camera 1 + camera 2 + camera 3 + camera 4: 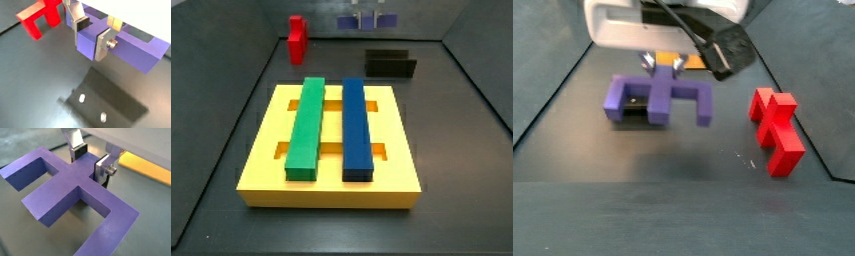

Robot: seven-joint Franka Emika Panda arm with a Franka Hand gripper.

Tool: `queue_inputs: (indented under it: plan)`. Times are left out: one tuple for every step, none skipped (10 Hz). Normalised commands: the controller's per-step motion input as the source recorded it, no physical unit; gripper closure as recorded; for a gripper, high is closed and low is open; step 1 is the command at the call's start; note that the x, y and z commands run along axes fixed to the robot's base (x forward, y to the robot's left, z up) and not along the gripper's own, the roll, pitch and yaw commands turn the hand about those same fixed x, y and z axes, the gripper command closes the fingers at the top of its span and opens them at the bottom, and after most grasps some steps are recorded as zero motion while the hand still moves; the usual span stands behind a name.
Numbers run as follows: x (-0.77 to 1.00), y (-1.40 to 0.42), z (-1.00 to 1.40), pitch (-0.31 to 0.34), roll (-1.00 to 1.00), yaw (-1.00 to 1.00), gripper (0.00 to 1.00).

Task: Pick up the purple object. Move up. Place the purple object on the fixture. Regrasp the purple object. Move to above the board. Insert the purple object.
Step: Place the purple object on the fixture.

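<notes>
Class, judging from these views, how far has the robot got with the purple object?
Pick-up and lift look done: the gripper is shut on the purple object, holding it in the air over the fixture. Placing it there, regrasping, and insertion into the yellow board remain.

The purple object (73,190) is a uniform violet-blue. The gripper (92,159), above the fixture (107,102), has silver fingers (103,44) with dark pads. The fixture is dark grey to black with pale spots on its base plate. The red piece (776,130) is plain red. The board (334,150) is yellow, carrying a green bar (306,127) and a blue bar (356,128). The floor (673,200) is dark grey.
</notes>
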Motion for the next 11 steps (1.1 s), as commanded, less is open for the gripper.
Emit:
queue_inputs:
  plan:
    - [0.71,-0.28,0.36,0.000,-0.62,-0.03,1.00]
    - [0.57,-0.12,0.27,-0.011,-0.90,-0.06,1.00]
    - [0.51,-0.08,0.18,-0.083,-0.96,-0.07,1.00]
    - [0.51,-0.15,0.10,-0.074,-0.89,-0.09,1.00]
    - [0.48,-0.19,0.04,-0.077,-0.83,-0.14,1.00]
    - [0.49,-0.16,0.00,-0.083,-0.70,-0.13,1.00]
    - [0.42,-0.17,0.00,-0.111,-0.52,-0.18,1.00]
    - [0.39,-0.16,0.00,-0.040,-0.39,-0.25,1.00]
    - [0.11,-0.07,0.00,-0.111,-0.22,-0.26,1.00]
    - [0.03,-0.04,0.00,0.000,-0.07,-0.08,1.00]
    - [0.02,0.04,0.00,0.000,-0.18,-0.01,1.00]
